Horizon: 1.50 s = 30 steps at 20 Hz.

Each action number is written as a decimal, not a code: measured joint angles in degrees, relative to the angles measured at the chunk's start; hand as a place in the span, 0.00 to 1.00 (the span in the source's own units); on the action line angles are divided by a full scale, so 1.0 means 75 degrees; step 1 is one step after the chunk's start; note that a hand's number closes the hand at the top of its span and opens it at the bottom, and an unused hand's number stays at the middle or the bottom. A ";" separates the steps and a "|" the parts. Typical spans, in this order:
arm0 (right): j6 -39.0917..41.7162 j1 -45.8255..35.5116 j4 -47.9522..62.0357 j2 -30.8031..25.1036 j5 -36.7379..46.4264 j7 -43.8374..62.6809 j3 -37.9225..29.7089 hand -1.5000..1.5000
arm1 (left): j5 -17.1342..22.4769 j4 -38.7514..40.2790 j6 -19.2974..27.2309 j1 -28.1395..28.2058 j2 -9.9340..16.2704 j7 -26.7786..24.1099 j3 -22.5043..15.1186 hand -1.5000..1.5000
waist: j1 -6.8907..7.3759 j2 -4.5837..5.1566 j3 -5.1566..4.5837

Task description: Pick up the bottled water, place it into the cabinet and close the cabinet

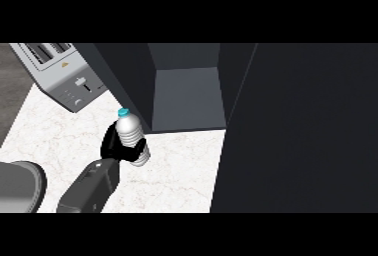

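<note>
Nearest us, our left hand (117, 147) curls round the bottled water (131, 135), holding it upright above the counter (177, 170), just in front of the open cabinet (184, 95) and left of its door (303, 125). Beyond, left of the cabinet, stands a toaster (63, 75).

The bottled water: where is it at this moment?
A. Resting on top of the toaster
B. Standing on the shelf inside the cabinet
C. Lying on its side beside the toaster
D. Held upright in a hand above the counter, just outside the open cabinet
D: a hand curls round the bottled water, upright with its cap up, in front of the open cabinet.
</note>
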 measured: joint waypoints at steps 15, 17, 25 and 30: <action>0.0751 -0.0163 0.0439 -0.0154 -0.1257 -0.0227 -0.0783 0.00 | 0.0562 0.0092 0.1144 -0.0040 -0.0004 -0.0243 -0.0269 1.00 | -0.0231 -0.0051 0.0048; 0.0875 -0.0157 0.0510 -0.0198 -0.1474 -0.0266 -0.0904 0.00 | 0.0617 0.0102 0.1291 -0.0043 -0.0011 -0.0289 -0.0284 1.00 | -0.0266 -0.0052 0.0062; 0.1245 -0.0194 0.0769 -0.0407 -0.2226 -0.0349 -0.1412 0.00 | 0.0774 0.0120 0.2116 -0.0061 -0.0094 -0.0547 -0.0364 1.00 | -0.0334 -0.0059 0.0104; 0.1410 -0.0250 0.0845 -0.0543 -0.2618 -0.0346 -0.1667 0.00 | 0.0816 0.0136 0.2719 -0.0072 -0.0115 -0.0852 -0.0387 1.00 | -0.0419 -0.0044 0.0116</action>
